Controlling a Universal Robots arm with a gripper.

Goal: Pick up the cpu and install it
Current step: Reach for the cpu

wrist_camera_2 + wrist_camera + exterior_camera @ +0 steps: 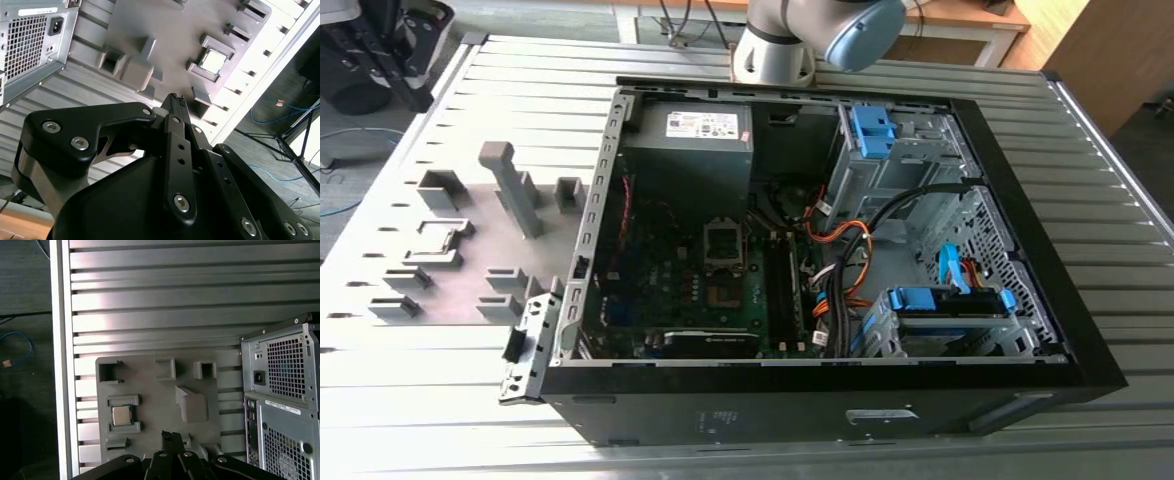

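On the ribbed table (150, 305), cpu (120, 415) rests in grey holder (123, 428) near white-labelled case (287, 375).

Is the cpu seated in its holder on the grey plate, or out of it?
In. In both wrist views the cpu lies flat between the holder blocks on the grey plate, silvery top up.

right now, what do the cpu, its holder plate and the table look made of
cpu: metal top, silvery-grey, catches light with a dull sheen. holder plate: probably plastic, matte uniform grey, moulded blocks. table: likely aluminium, ribbed slats with bright reflections.
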